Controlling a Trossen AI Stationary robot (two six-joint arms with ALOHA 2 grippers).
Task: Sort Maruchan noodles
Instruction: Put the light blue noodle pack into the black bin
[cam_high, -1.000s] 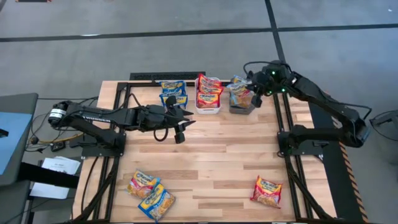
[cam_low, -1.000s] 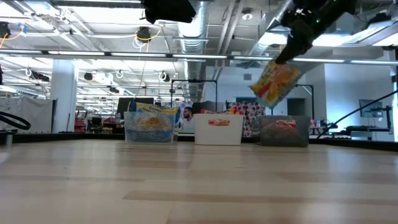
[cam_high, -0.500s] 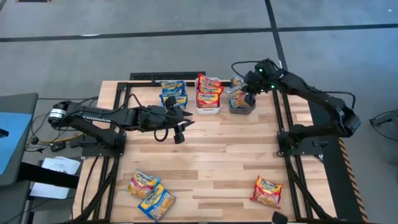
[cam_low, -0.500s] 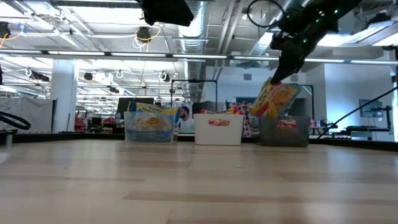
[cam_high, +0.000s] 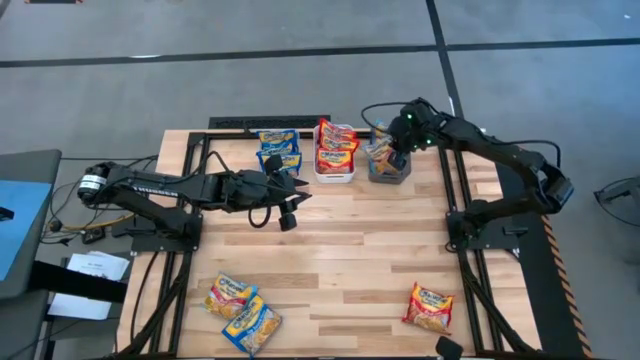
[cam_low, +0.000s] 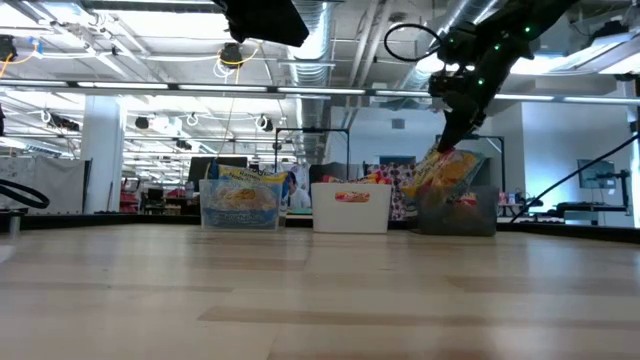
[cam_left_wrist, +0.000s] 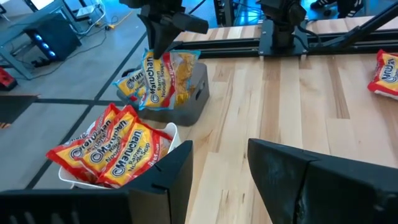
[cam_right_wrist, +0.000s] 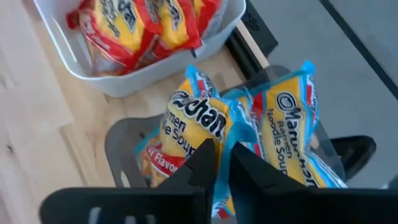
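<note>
Maruchan noodle packets fill three bins at the table's far edge: a clear bin, a white bin and a dark bin. My right gripper stands over the dark bin, opening around a blue-and-yellow packet whose lower part is in that bin. My left gripper waits open above the table's middle with nothing between its fingers. Three loose packets lie near the front edge: two at the left and one at the right. My right gripper's two fingers are opening around the packet's blue sealed edge, at the packet's top end. The fingers come slanting down from above. The packet stands tilted below them, its lower part inside the dark bin, against another packet there.
The white bin holds red-and-yellow packets right beside the dark one. Black frame rails run along the table's far and right edges. Bare wood lies between the bins and the loose packets at the front.
My right gripper has gone down and toward the table's left with the packet. The packet hung clear above the dark bin a second ago; now its lower part sits in that bin and it leans over.
</note>
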